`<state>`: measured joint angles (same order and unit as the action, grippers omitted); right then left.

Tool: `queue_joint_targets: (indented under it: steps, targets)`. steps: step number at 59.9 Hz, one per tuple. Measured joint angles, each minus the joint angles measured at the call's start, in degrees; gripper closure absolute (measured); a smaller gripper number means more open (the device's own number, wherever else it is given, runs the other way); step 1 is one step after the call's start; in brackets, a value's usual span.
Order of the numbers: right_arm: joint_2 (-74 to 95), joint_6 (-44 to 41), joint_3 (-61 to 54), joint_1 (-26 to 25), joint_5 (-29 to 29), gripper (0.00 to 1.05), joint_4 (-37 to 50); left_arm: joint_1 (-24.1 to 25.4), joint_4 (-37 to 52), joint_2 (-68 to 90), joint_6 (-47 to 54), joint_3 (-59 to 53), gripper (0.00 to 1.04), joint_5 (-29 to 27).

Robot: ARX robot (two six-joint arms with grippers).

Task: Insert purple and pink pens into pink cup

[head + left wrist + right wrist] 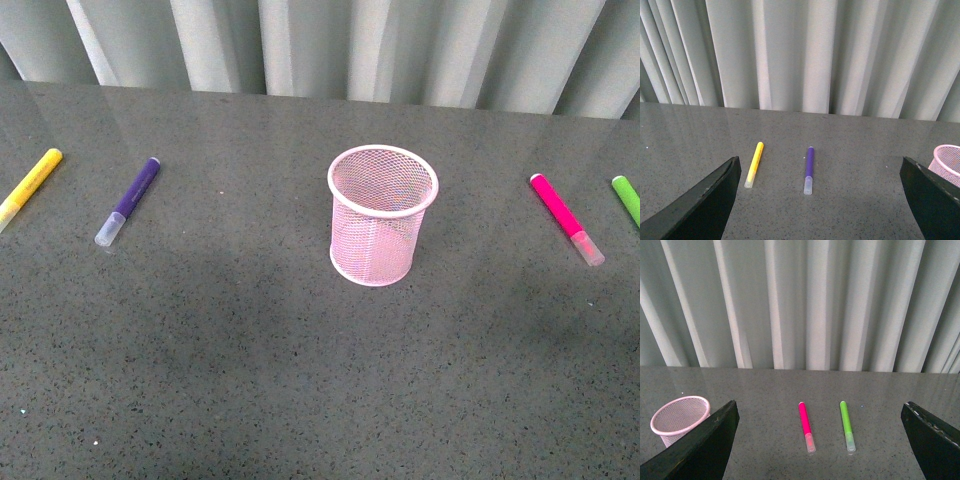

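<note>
Front view looks down on the pink cup; both wrist views face the curtain, sharing that cup.

Four pens — purple, pink, yellow, green — one pink cup

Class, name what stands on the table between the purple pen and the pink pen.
Only the pink cup, upright, clear of both the purple pen and the pink pen; the front view shows it.

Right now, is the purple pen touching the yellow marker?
Apart. The left wrist view shows the purple pen and the yellow marker lying side by side with a strip of bare table between them.
</note>
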<state>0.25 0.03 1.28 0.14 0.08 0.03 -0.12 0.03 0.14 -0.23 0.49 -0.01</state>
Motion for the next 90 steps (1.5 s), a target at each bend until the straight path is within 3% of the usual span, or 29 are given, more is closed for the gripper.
queue_joint_targets:
  steps: [68,75,77,84,90]
  targets:
    - [0.0,0.0,0.0,0.0,0.0,0.07,0.0,0.0,-0.02,0.02,0.0,0.02,0.07,-0.07]
    - [0.0,0.0,0.0,0.0,0.02,0.07,0.0,-5.46,-15.56,11.21,-8.41,6.38,0.07,-14.64]
    - [-0.02,0.0,0.0,0.0,0.0,0.07,0.0,-6.86,-17.2,14.32,-10.8,6.93,0.07,-16.24]
    - [0.0,0.0,0.0,0.0,0.02,0.07,0.0,-12.07,-12.2,24.06,-13.75,7.96,0.07,-17.94]
    - [-0.02,0.0,0.0,0.0,0.0,0.07,0.0,-11.91,-2.43,33.88,-12.68,12.11,0.07,-12.96]
